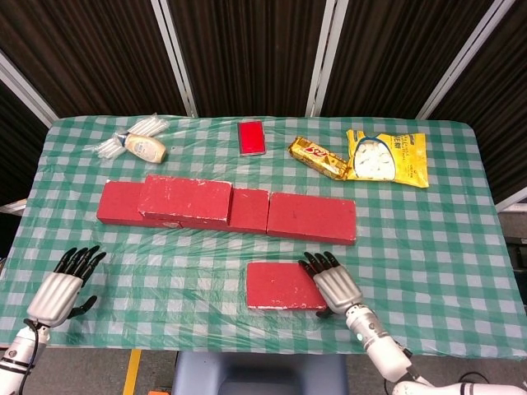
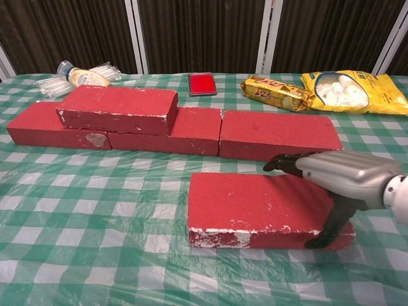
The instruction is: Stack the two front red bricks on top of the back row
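One rough red rectangular brick (image 1: 284, 285) lies flat in front.
Right hand (image 1: 333, 285) reaches over its right end; left hand (image 1: 59, 288) released, fingers apart, over glossy checked tablecloth (image 1: 189, 255).

The bricks (image 2: 268, 204) look matt and coarse, their red faces gritty, with white chipped patches along the edges. The tablecloth (image 1: 428, 239) is checked cloth under a clear, faintly shiny, wrinkled plastic film. Each hand (image 2: 338, 175) has a smooth, silvery metallic back and dull black fingers (image 1: 319, 262). The snack bags (image 1: 387, 156) are glossy printed foil or plastic. The bottle (image 1: 144, 148) seems to be smooth plastic.
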You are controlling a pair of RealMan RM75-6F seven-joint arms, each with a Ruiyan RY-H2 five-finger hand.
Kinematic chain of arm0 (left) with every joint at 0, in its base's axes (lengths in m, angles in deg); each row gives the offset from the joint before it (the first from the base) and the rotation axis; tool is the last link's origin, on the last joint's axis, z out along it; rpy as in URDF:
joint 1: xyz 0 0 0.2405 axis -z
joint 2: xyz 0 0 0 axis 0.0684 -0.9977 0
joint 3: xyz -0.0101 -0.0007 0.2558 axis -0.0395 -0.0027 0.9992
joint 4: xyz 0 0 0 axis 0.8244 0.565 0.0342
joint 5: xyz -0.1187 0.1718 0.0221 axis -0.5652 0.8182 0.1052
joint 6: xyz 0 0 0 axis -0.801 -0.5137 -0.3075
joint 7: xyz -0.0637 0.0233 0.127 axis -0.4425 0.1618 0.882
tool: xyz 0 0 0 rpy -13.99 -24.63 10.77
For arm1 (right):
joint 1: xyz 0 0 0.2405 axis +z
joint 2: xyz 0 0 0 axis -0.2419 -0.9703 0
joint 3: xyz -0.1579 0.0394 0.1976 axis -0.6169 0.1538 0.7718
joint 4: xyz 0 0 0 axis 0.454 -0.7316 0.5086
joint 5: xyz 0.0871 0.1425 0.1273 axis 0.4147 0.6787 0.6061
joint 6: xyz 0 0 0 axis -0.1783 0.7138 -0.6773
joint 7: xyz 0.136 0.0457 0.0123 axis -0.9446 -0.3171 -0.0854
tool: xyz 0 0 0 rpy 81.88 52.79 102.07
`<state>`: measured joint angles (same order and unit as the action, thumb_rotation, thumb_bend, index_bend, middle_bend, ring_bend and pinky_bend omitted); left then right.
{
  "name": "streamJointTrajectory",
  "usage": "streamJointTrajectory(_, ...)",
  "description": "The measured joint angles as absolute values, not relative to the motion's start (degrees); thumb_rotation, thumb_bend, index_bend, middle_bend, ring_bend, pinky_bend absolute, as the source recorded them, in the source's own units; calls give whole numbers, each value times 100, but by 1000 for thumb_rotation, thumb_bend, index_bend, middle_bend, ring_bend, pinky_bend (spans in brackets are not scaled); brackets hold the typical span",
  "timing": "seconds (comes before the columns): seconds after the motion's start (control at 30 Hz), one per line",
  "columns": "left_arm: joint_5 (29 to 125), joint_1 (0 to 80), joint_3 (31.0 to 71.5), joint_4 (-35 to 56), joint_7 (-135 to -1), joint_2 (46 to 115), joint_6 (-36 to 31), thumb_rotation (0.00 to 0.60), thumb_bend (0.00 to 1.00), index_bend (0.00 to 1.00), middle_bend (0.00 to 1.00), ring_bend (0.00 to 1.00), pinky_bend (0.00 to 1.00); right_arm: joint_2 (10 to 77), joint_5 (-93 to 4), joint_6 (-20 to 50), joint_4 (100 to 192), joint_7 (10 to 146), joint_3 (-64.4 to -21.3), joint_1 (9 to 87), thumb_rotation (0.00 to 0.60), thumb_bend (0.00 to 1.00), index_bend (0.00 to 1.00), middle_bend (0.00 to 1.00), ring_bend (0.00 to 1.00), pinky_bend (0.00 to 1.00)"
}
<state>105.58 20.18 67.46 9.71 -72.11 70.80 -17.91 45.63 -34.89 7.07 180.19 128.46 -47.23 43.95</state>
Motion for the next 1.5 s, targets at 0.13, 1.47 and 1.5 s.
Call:
streamJointTrajectory(0.13, 10576, 2005, 6700, 977, -7233, 7069, -1726, 600, 316, 0, 0, 0, 19, 4779, -3054, 752, 17974, 12961, -4690, 4693, 600, 67, 0, 0, 0, 0)
streamJointTrajectory(1.47, 10597, 1891, 6416, 936, -7122, 7034, -1385, 600, 316, 0, 0, 0, 18, 4571, -2724, 1182, 17948, 11963, -4647, 5488, 600, 67, 485, 346, 249, 320)
streamJointTrajectory(1.5, 10592, 1888, 6410, 934, -7099, 7038, -1381, 600, 317, 0, 0, 0, 19, 4449, -2717, 1170, 18006, 11917, -4554, 5521, 600, 67, 485, 346, 249, 320)
